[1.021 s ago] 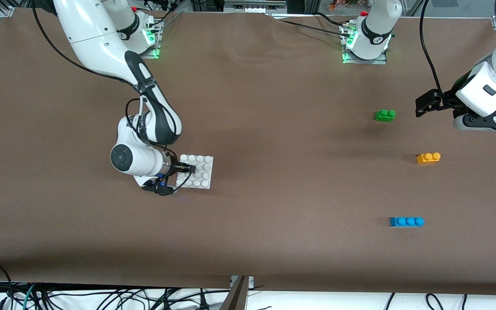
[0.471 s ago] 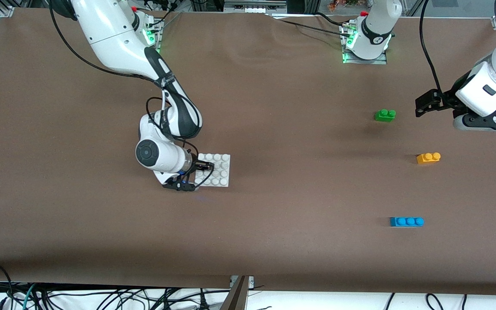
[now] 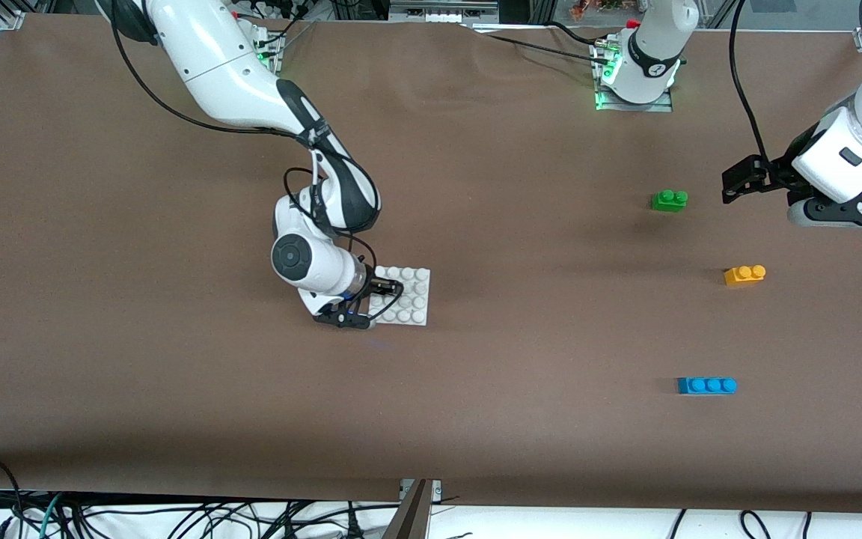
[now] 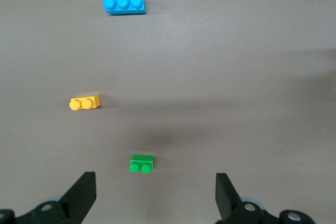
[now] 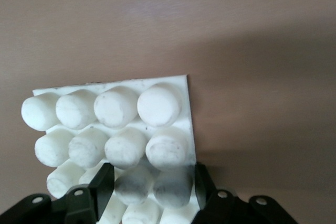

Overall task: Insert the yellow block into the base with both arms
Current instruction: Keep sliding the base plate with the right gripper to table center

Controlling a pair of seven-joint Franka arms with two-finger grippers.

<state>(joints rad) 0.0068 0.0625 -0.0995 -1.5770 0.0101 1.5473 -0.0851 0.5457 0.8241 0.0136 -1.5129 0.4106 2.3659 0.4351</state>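
The right arm's black two-finger gripper sits low at the middle of the brown table. Its fingers are closed on the flat square white plastic base with its grid of round studs, gripping the edge that faces the right arm's end of the table. In the right wrist view, the two black fingers clamp a pair of studs running inward from the side edge of the base. Whether the base rests on the table or is raised slightly cannot be determined.

The left arm waits. Its gripper hangs in the air over the left arm's end of the table, with the fingers spread wide and nothing between them. The left wrist view shows both fingertips well apart above the bare surface.

The small orange-yellow plastic block with two round studs lies on the table toward the left arm's end, well apart from the base and untouched by either gripper. A small green two-stud brick lies farther from the front camera than the yellow block. A longer blue three-stud brick lies nearer to that camera. All three bricks stand studs up and apart from one another.
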